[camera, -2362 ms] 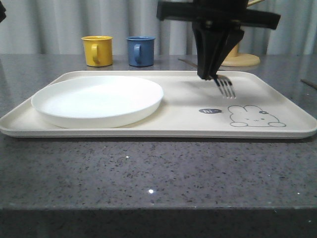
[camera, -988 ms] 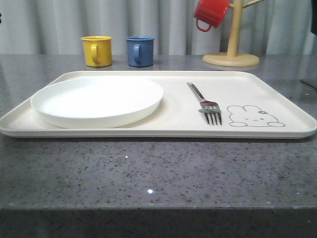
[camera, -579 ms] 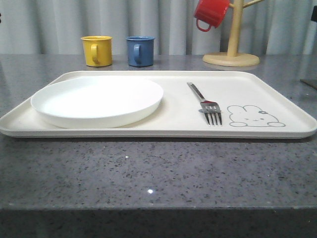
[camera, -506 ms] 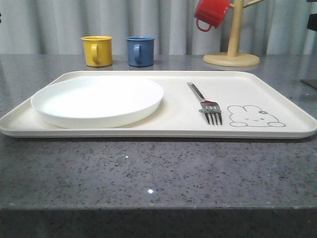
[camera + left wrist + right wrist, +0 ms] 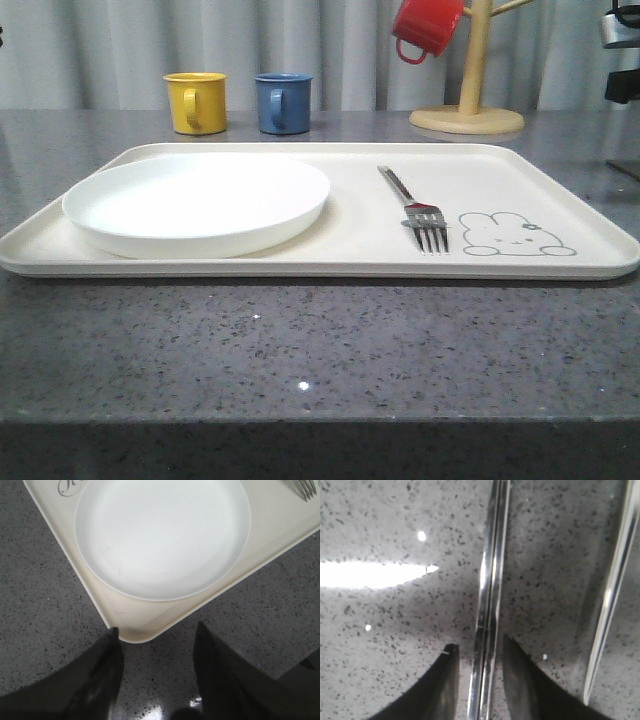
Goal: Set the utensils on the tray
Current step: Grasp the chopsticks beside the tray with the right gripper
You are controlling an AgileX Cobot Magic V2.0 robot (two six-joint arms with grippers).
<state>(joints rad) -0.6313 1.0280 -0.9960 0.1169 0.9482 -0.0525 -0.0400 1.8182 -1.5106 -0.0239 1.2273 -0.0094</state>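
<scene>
Lying flat on the large cream rectangular tray (image 5: pixel 560 185), between the round white plate (image 5: pixel 197 203) and the rabbit drawing, the shiny silver four-tined fork (image 5: pixel 415 208) was set down moments ago, so one utensil is placed. The right gripper (image 5: pixel 479 664) has since moved out over the speckled grey worktop (image 5: pixel 380 630), its jaws spread and straddling the pair of flat silver chopsticks (image 5: pixel 490 580), another slim metal piece (image 5: pixel 612 595) beside them. The left gripper (image 5: pixel 156 642) hangs released just off the tray's corner, and bare tray remains beside the fork.
</scene>
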